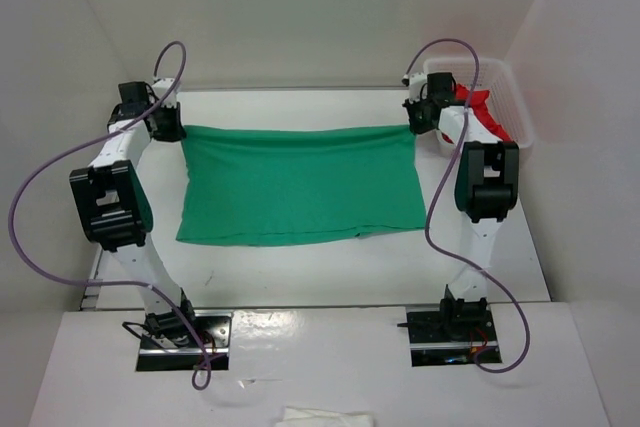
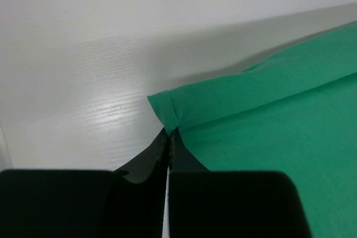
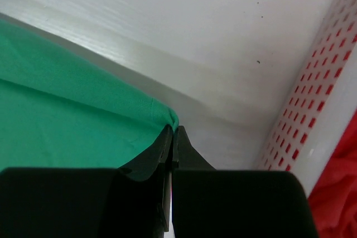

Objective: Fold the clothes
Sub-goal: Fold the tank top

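The green clothes point(image 1: 300, 187) lie stretched as a wide rectangle across the white table, its far edge pulled taut between both arms. My left gripper point(image 1: 176, 129) is shut on the far left corner point(image 2: 167, 110) of the fabric, the tips pinching the hem. My right gripper point(image 1: 414, 125) is shut on the far right corner point(image 3: 162, 115), where the green cloth bunches at the tips. The near edge of the shirt point(image 1: 290, 237) rests on the table.
A white perforated basket point(image 1: 505, 97) holding a red garment point(image 1: 478, 107) stands at the far right, right beside my right gripper; its wall point(image 3: 318, 98) fills the right wrist view's right side. White walls close off the back and sides. A white cloth point(image 1: 325, 415) lies at the near edge.
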Tool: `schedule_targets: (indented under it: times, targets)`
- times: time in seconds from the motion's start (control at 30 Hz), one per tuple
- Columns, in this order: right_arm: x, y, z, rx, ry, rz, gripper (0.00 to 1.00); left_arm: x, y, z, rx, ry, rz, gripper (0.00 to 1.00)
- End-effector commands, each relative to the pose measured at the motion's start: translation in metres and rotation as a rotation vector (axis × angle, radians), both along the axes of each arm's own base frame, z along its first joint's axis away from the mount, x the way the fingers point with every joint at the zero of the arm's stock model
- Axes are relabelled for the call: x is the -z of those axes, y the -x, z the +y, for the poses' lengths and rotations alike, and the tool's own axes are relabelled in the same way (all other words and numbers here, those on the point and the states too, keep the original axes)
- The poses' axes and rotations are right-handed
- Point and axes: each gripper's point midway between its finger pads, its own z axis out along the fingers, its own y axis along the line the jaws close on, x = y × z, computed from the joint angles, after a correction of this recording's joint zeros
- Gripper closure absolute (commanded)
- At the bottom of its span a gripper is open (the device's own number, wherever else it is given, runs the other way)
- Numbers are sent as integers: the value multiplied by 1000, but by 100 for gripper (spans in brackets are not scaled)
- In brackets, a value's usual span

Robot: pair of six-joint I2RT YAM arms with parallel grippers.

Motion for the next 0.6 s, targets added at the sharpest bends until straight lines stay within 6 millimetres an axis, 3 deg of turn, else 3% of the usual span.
schedule_targets:
  times: [0.0, 0.07, 0.17, 0.2, 0.23, 0.33, 0.4, 0.57]
  targets:
    - [-65, 10, 4, -35, 24, -130, 100, -56, 13, -3, 43, -29, -121, 100]
    - [-68, 18, 3, -43, 32, -129, 100, -57, 26, -8, 57, -28, -113, 100]
    - [-66, 36, 1, -52, 54, -126, 100, -58, 39, 0, 48, -45, -115, 100]
    - [-71, 39, 0, -58, 61, -136, 100, -48, 45, -3, 55, -29, -87, 100]
    - [-72, 41, 0, -58, 61, -136, 100, -53, 50, 0, 54, -43, -100, 100]
    - [-69, 60, -1, -72, 74, -115, 100, -46, 67, -1, 78, -58, -82, 100]
    - [-80, 68, -1, -77, 81, -143, 100, -40, 79, -5, 91, -64, -64, 100]
    - [-72, 94, -6, -105, 122, -117, 100, -35, 109, 8, 101, -100, -36, 100]
